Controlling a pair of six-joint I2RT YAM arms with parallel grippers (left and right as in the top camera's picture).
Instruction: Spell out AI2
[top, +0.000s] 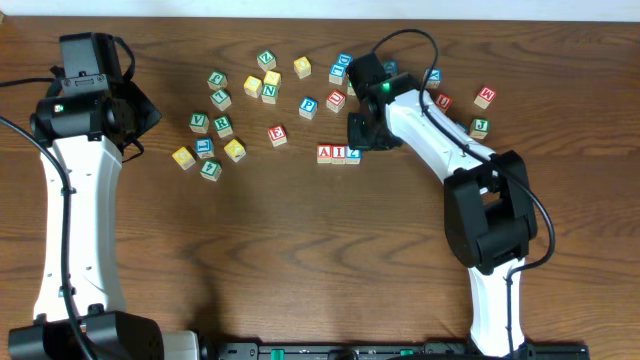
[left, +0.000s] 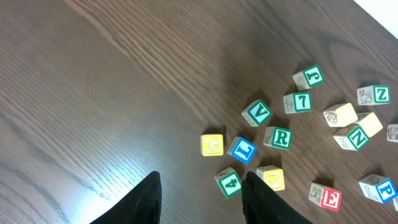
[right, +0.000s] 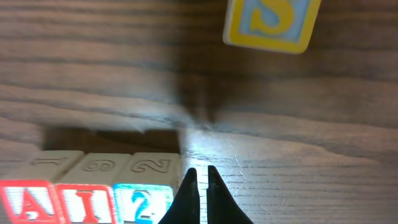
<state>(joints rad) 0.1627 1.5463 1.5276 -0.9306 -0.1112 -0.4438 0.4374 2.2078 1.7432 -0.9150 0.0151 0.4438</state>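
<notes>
Beside the 2 block (right: 142, 202), just off its right edge and not touching it, my right claw (right: 199, 177) hangs low over the wooden table (top: 300, 260). Its two fingers are drawn together with only a hairline slit between them, and they grip nothing. Touching the 2 block on its left stands the I block (right: 87, 202), and against that stands the A block (right: 25, 202). The three form one straight row reading A, I, 2, with red letters and a blue numeral. Well apart from the 2 block, at the far side of the right wrist view, lies a yellow S block (right: 270, 22). Far to the left of the 2 block, my left claw (left: 202, 190) is held above the wood with its fingers spread apart and empty. A yellow G block (left: 212, 144), a blue L block (left: 242, 149) and a green 4 block (left: 230, 182) lie close before it.
</notes>
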